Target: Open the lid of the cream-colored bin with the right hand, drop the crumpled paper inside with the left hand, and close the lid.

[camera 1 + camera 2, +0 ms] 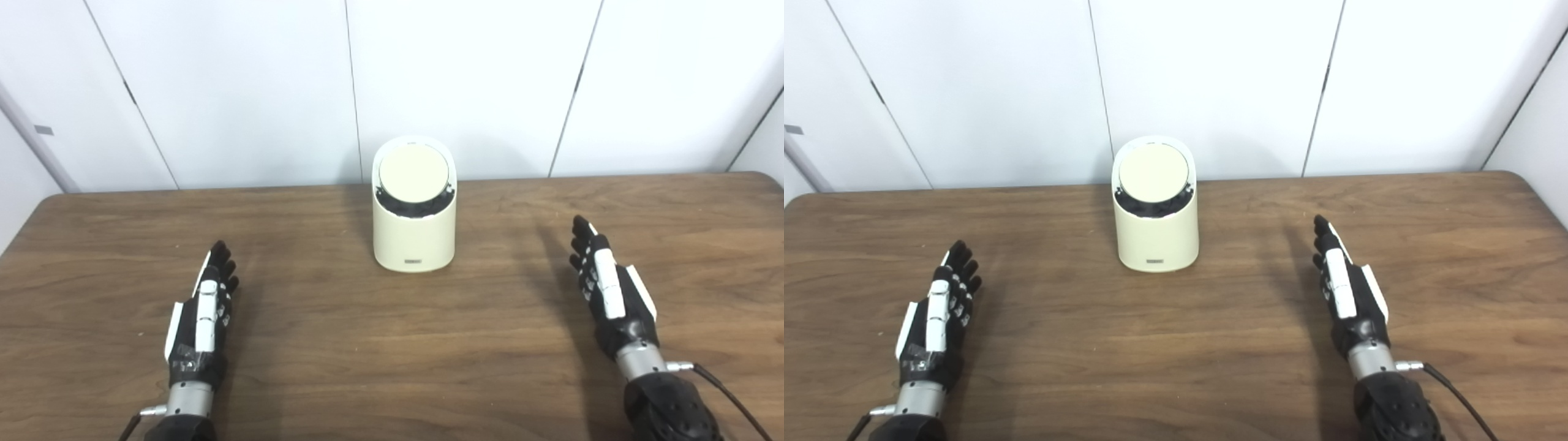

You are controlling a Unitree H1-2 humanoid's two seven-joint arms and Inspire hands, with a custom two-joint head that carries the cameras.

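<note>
The cream-colored bin [414,229] stands upright near the back middle of the wooden table [367,367]. Its round lid [413,173] sits tilted in the top, with a dark gap showing along its lower front edge. My left hand [205,312] hovers open and empty at the front left, fingers stretched forward. My right hand [606,288] hovers open and empty at the front right, well apart from the bin. No crumpled paper shows in either view.
White wall panels [465,79] rise just behind the table's back edge. The table's right corner [1519,177] is rounded. A thin cable [729,398] runs from my right wrist.
</note>
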